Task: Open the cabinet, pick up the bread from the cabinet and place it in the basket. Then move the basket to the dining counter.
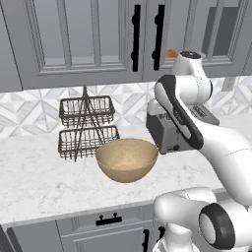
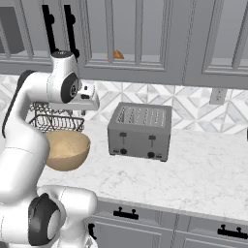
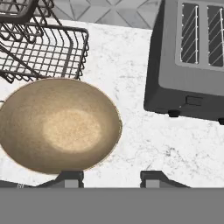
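The grey wall cabinet [image 1: 78, 34] [image 2: 145, 34] hangs above the worktop, and its doors with black bar handles [image 1: 136, 37] look shut. Through a door pane a small golden-brown piece of the bread [image 2: 116, 54] [image 1: 171, 53] shows on the inner shelf. The tan basket [image 1: 127, 160] [image 2: 65, 150] [image 3: 59, 124] stands empty on the marble worktop. My gripper [image 3: 111, 178] [image 2: 83, 112] hangs above the worktop, just right of the basket, pointing down. It is open, with nothing between its fingers. The dining counter is out of view.
A grey toaster [image 1: 167, 130] [image 2: 140, 131] [image 3: 192, 57] stands right of the basket. A dark wire two-tier rack [image 1: 86, 128] [image 3: 39, 48] sits behind the basket against the tiled wall. Grey drawers [image 1: 108, 221] run below the worktop edge.
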Robot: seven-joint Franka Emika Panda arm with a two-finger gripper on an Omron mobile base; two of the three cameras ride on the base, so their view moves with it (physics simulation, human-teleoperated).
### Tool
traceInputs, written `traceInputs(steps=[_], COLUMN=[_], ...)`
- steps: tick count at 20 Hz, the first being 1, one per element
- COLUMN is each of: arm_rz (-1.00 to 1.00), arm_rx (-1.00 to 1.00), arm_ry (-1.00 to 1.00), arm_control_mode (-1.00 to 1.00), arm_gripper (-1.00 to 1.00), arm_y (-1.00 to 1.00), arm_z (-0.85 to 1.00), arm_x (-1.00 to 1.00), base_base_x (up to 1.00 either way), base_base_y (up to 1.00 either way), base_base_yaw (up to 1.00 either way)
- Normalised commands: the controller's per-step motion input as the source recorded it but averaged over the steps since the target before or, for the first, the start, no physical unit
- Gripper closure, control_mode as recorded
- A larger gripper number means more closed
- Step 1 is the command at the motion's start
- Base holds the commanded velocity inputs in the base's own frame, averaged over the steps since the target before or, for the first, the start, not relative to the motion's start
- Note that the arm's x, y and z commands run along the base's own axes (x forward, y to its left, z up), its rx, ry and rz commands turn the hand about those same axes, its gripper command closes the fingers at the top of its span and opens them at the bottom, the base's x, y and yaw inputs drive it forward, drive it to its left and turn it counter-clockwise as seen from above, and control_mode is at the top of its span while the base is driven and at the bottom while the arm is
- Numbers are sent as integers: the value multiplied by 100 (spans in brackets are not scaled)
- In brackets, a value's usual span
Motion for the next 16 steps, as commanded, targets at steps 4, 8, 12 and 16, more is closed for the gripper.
traceInputs(steps=[4, 8, 12, 16], arm_rz=[1, 0, 1, 0], arm_rx=[0, 0, 4, 9], arm_ry=[-12, -54, -46, -38], arm_control_mode=[-100, -100, -100, -100], arm_gripper=[-100, -100, -100, -100], arm_y=[0, 9, 0, -4], arm_z=[0, 12, 63, 87], arm_x=[-37, -53, -26, 0], base_base_x=[0, 0, 0, 0], base_base_y=[0, 0, 0, 0], base_base_yaw=[0, 0, 0, 0])
